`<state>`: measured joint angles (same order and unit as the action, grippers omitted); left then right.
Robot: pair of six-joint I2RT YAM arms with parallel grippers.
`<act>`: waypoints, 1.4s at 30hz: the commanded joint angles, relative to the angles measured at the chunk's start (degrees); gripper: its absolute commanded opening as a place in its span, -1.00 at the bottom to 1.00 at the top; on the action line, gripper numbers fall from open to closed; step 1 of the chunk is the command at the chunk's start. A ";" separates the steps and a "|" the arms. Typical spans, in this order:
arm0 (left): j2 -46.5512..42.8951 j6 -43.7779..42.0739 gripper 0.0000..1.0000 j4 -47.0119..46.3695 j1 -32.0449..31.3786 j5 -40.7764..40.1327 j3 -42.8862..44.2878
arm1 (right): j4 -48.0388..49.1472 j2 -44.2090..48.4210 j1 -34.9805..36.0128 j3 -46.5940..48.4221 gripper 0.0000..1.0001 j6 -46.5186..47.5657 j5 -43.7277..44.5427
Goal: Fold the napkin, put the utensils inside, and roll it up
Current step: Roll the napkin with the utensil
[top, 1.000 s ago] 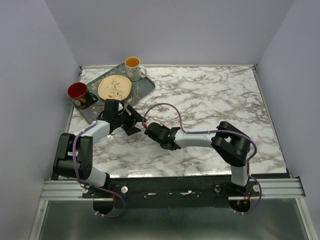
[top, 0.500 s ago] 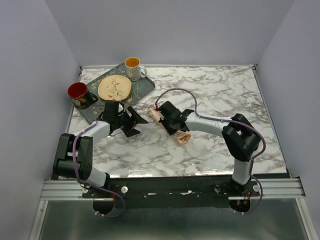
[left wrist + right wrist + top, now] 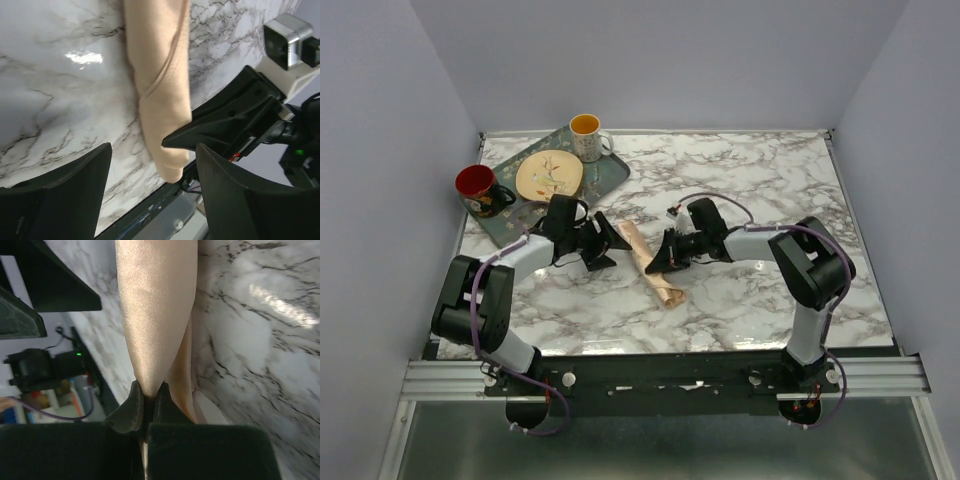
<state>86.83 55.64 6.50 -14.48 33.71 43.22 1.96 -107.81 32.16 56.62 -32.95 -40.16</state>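
Grey-green tray, far left of the worktop, carrying a red mug, a cream floral plate and a yellow mug (none of them part of this step). Next to the right, the left tool hovers with its fingers spread wide, just beside the upper end of the napkin, gripping nothing. Centre: the napkin, a peach-tan cloth already wound into a narrow roll, lies diagonally on the bare marble between the two arms, well apart from the tray. The utensils are not visible, and whether they sit inside the roll cannot be told. Right of centre: the right tool is pressed together on a pinch of the roll's outer layer, as the right wrist view shows.

Judged step: tightening and finishing the roll. To do it well, the right tool should hold a shallow pinch, on the outer layer only, and turn the roll toward its loose edge so that the seam ends underneath. The satin looks slippery, so a quick pull would probably loosen the winding or let anything inside slide out of an open end. The left tool is best lowered onto the far end as a steadying stop before the pinch is let go.
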 commanded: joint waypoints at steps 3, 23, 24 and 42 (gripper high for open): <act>5.53 1.06 0.47 1.57 -5.20 -3.30 7.74 | 38.51 -5.74 -2.45 -9.33 -0.99 -25.74 -17.22; 8.09 3.07 0.43 20.13 -12.50 -18.16 17.69 | 70.67 -22.63 -5.44 -14.69 -0.92 -37.06 -20.31; 8.10 3.07 0.43 20.13 -12.68 -18.42 17.77 | 67.77 -20.88 -5.36 -14.61 -0.88 -34.58 -20.05; 7.92 2.64 0.38 16.44 -13.29 -16.31 16.19 | 16.42 -6.63 -5.44 -6.44 0.03 -3.45 -7.91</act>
<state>95.39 58.70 24.14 -27.51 17.32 59.99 29.15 -116.25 26.94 49.17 -43.38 -52.51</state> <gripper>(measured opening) 0.689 0.446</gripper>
